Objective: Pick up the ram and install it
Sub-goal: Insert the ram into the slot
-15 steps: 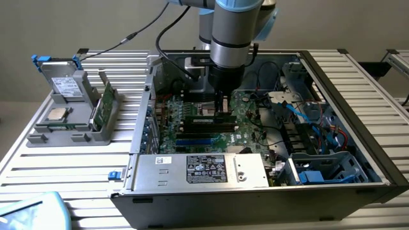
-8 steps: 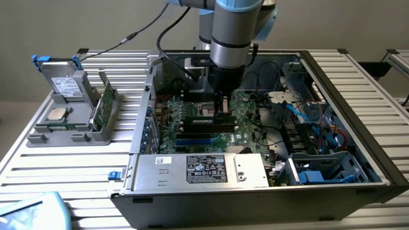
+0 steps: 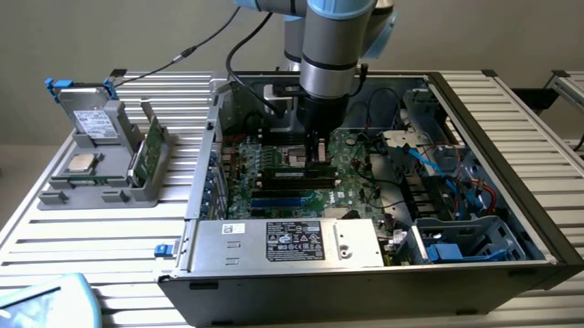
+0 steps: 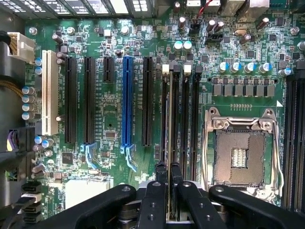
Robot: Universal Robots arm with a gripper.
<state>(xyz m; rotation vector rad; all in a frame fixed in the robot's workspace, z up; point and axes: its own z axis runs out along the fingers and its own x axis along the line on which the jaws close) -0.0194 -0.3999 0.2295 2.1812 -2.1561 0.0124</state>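
Exterior view: a big silver table with ridges fills the frame. An open black computer case sits on it, from the middle to the lower right. A flat green motherboard lies inside the case. A grey and blue robot arm comes down from the top middle into the case. A silver power box sits at the case's front, lower middle. At the exterior view's left stands a grey plastic holder with a green card and a square silver chip.

Wrist view: the black gripper is pinched almost shut on a long, thin, dark-green ram stick, seen edge-on. The ram stick lines up with the long black memory slots, beside a square silver socket. I cannot tell if it touches a slot.
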